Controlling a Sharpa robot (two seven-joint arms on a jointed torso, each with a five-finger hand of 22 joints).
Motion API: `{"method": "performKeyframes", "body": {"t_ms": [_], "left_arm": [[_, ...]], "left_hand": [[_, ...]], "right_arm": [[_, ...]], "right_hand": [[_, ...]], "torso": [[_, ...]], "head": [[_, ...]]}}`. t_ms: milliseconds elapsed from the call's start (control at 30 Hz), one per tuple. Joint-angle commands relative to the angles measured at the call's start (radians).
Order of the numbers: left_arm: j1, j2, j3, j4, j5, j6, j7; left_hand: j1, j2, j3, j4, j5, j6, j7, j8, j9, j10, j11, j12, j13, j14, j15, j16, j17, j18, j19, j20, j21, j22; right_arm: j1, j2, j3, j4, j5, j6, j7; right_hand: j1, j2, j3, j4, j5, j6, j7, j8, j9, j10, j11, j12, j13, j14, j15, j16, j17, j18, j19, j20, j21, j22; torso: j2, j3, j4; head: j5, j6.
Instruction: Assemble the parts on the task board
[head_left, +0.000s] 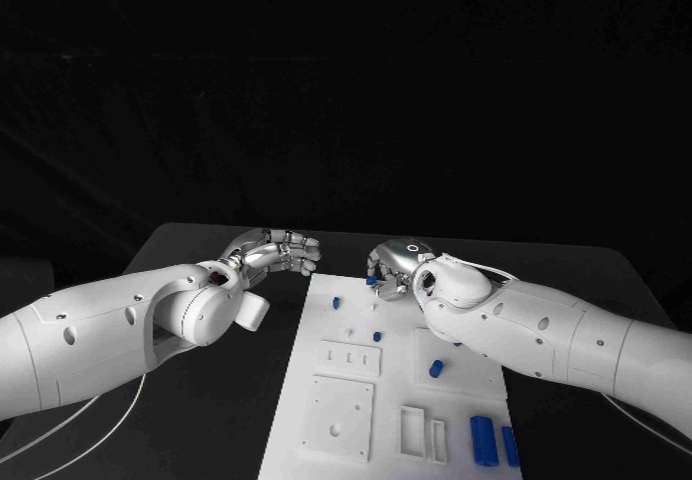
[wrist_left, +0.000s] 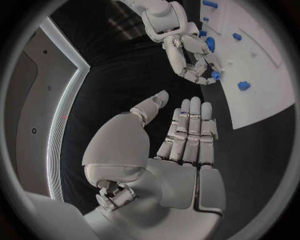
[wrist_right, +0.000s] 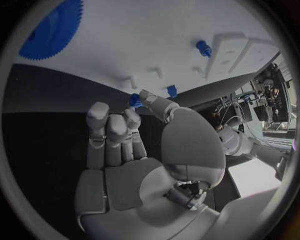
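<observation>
Lying flat at mid-table: white rectangular task board (head_left: 346, 400), carrying small blue plastic parts. Pinching one small blue part (head_left: 372, 283) at the board's far edge: right hand (head_left: 392, 262), thumb and fingertip clamped on it. Hovering just left of the board's far corner, over black table (head_left: 216, 400): left hand (head_left: 277, 252), fingers together, holding nothing. Resting near right on the board: two blue cylinders (head_left: 483, 440).

L hand (head_left: 277, 252) empty, fingers gently curled and together, palm open. R hand (head_left: 392, 262) curled downward, thumb and fingertip pinching a small blue part (wrist_left: 215, 75).
</observation>
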Motion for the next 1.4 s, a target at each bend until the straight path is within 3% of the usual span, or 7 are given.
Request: {"method": "performKeyframes", "body": {"t_ms": [33,233,367,667,1400], "left_arm": [[0.002,0.0,0.001,0.003,-0.001,0.014,0.005],[0.002,-0.002,0.001,0.003,-0.001,0.014,0.005],[0.002,-0.003,0.001,0.005,-0.001,0.014,0.006],[0.002,-0.003,0.001,0.006,-0.002,0.015,0.006],[0.002,-0.002,0.001,0.005,-0.003,0.015,0.006]], "left_hand": [[-0.008,-0.002,0.005,-0.001,-0.002,-0.009,0.02,-0.006,-0.001,-0.009,0.0,-0.004,0.002,-0.005,0.001,0.006,-0.001,0.013,-0.004,0.001,0.007,0.02],[-0.008,-0.002,0.005,-0.001,-0.002,-0.009,0.02,-0.006,-0.001,-0.009,0.0,-0.004,0.002,-0.005,0.001,0.006,-0.001,0.013,-0.004,0.002,0.007,0.02],[-0.008,-0.002,0.005,-0.001,-0.002,-0.009,0.02,-0.006,-0.001,-0.009,0.0,-0.004,0.002,-0.006,0.001,0.006,-0.002,0.013,-0.005,0.002,0.007,0.02],[-0.008,-0.002,0.006,-0.001,-0.001,-0.009,0.02,-0.006,-0.001,-0.009,0.0,-0.004,0.002,-0.006,0.001,0.007,-0.002,0.013,-0.005,0.002,0.007,0.02],[-0.008,-0.003,0.006,-0.001,-0.001,-0.009,0.02,-0.006,-0.001,-0.009,0.0,-0.005,0.002,-0.006,0.001,0.007,-0.002,0.013,-0.005,0.002,0.008,0.02]], "right_arm": [[0.0,-0.004,0.0,0.011,0.028,-0.059,0.038],[0.0,-0.018,0.0,0.028,0.04,-0.042,0.042],[0.0,-0.016,0.0,0.026,0.042,-0.033,0.043],[-0.001,-0.012,0.0,0.016,0.044,0.001,0.04],[-0.016,-0.004,0.0,-0.001,0.034,0.011,0.018]], "right_hand": [[-0.003,0.003,0.005,0.001,-0.005,0.026,0.02,0.003,0.002,-0.005,-0.003,0.006,-0.001,0.001,-0.007,-0.004,0.001,0.046,0.004,-0.006,0.007,0.021],[-0.005,0.002,0.004,0.001,-0.005,0.026,0.019,0.003,0.002,-0.005,-0.004,0.007,-0.002,0.001,-0.007,-0.005,0.002,0.046,0.004,-0.007,0.008,0.021],[-0.006,0.002,0.004,0.002,-0.004,0.026,0.019,0.003,0.002,-0.005,-0.004,0.007,-0.002,0.001,-0.007,-0.005,0.002,0.046,0.004,-0.008,0.008,0.02],[-0.007,0.002,0.004,0.002,-0.004,0.026,0.019,0.003,0.002,-0.006,-0.004,0.007,-0.003,0.001,-0.008,-0.006,0.003,0.046,0.004,-0.008,0.009,0.02],[-0.007,0.003,0.003,0.001,-0.004,0.026,0.019,0.002,0.003,-0.008,-0.004,0.007,-0.005,0.001,-0.008,-0.007,0.004,0.046,0.003,-0.009,0.009,0.02]], "torso": [[0.0,-0.0003,-0.0006],[0.0,-0.0001,0.0013],[0.0,0.0004,-0.0016],[0.0,0.0003,0.0002],[0.0,-0.0008,0.0011]], "head": [[0.001,0.0],[0.0,-0.001],[0.0,0.0],[-0.003,-0.002],[-0.007,-0.004]]}}
